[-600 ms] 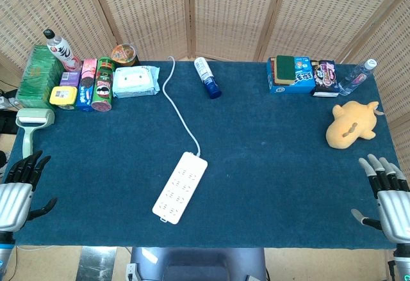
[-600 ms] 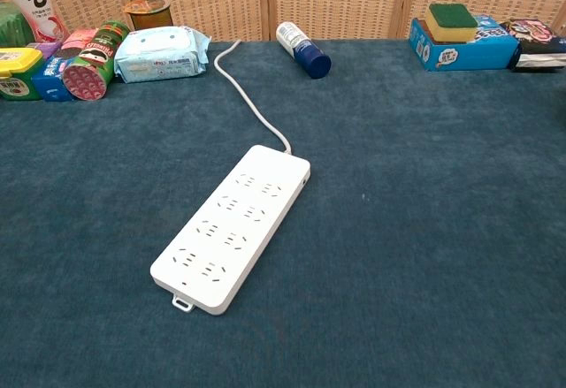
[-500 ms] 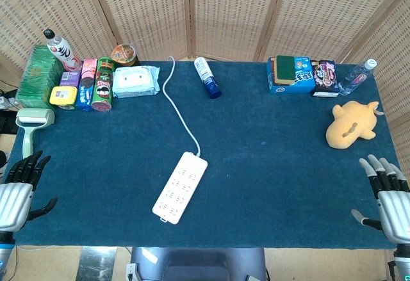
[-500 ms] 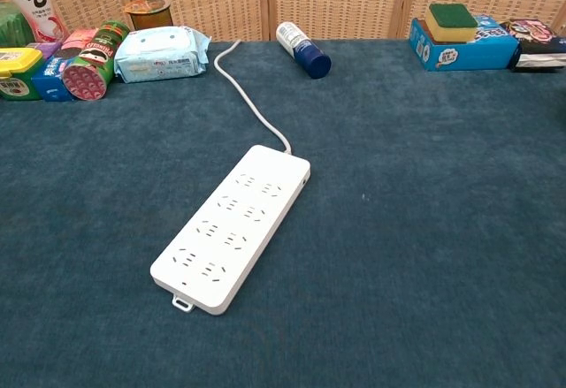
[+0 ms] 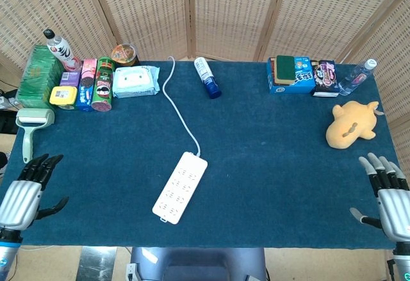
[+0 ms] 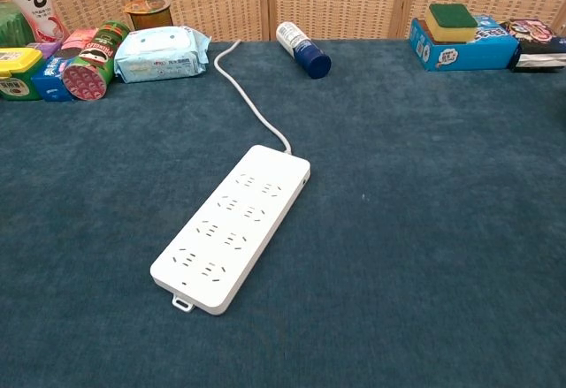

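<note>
I have both hands at the near table edge, empty, fingers spread. My left hand [image 5: 22,194] hovers at the left corner, my right hand [image 5: 389,198] at the right corner.

Nearest my left hand, just beyond its fingertips, lies the pale green lint roller with a white head [image 5: 31,127] (light, I judge, rigid plastic; the slim handle pointing toward me is the place to grasp, since the head would roll). Well to the right of that hand sits the white flat power strip [image 5: 180,186], its white cable [image 5: 179,108] trailing away. Ahead of my right hand, well apart, lies the soft yellow plush toy [image 5: 350,124].

Farther beyond the left hand lies the green cylindrical crisps can [image 5: 103,90].

Compared with half a second ago, the left hand has shifted slightly inward over the table; the right hand has not moved.
</note>
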Tool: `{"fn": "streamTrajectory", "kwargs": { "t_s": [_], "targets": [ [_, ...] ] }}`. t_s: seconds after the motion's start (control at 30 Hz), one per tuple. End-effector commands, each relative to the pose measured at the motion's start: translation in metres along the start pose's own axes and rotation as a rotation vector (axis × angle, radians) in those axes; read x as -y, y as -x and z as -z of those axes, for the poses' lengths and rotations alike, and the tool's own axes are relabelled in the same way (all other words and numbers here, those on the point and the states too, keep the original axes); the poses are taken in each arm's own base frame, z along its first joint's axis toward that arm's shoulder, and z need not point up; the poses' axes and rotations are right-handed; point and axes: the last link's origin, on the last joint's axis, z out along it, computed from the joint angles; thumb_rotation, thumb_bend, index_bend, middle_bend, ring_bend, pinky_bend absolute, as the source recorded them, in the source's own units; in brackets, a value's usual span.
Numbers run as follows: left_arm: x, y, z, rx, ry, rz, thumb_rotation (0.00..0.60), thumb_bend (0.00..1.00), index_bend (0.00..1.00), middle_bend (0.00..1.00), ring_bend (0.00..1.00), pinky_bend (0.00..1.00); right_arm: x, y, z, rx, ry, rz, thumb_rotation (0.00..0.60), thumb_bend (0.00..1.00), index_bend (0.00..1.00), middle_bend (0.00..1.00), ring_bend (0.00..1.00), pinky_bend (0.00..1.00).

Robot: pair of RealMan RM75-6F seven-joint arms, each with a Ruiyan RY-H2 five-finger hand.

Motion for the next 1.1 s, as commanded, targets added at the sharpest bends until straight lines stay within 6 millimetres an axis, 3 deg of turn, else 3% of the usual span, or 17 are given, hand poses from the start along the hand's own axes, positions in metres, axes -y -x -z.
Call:
{"fn": "streamTrajectory", "kwargs": {
  "t_s": [0.03,0.13,0.2,0.4,0.6,0.77,1.1],
  "targets": [
    [-0.015,0.01,-0.018,0.028,0.081,0.058,0.6,0.37,0.0,0.83,0.73,0.65,0.0,0.0,0.0,0.0,-0.002,-0.003,0.6,0.0,0.0,0.0,0.0,0.0],
    [-0.034,0.024,-0.037,0.11,0.1,0.097,0.6,0.46,0.0,0.99,0.96,0.92,-0.001,0.0,-0.001,0.007,-0.003,-0.012,0.6,0.0,0.0,0.0,0.0,0.0],
    [-0.054,0.035,-0.056,0.173,0.111,0.127,0.6,0.53,0.0,1.0,1.0,0.99,-0.002,0.0,-0.002,0.008,-0.002,-0.022,0.6,0.0,0.0,0.0,0.0,0.0],
    [-0.089,0.057,-0.089,0.303,0.113,0.141,0.6,0.6,0.01,1.0,1.0,1.0,-0.003,0.0,-0.003,0.015,-0.003,-0.038,0.6,0.0,0.0,0.0,0.0,0.0],
    [-0.129,0.083,-0.123,0.382,0.096,0.171,0.6,0.64,0.14,1.0,1.0,1.0,-0.007,-0.001,-0.005,0.024,0.005,-0.054,0.6,0.0,0.0,0.0,0.0,0.0],
    [-0.156,0.097,-0.136,0.42,0.089,0.139,0.6,0.64,0.25,1.0,1.0,1.0,-0.009,-0.002,-0.005,0.027,0.011,-0.066,0.6,0.0,0.0,0.0,0.0,0.0],
    [-0.178,0.112,-0.147,0.473,0.048,0.116,0.6,0.64,0.25,1.0,1.0,1.0,-0.012,-0.004,-0.005,0.035,0.016,-0.08,0.6,0.0,0.0,0.0,0.0,0.0]
  ]
}}
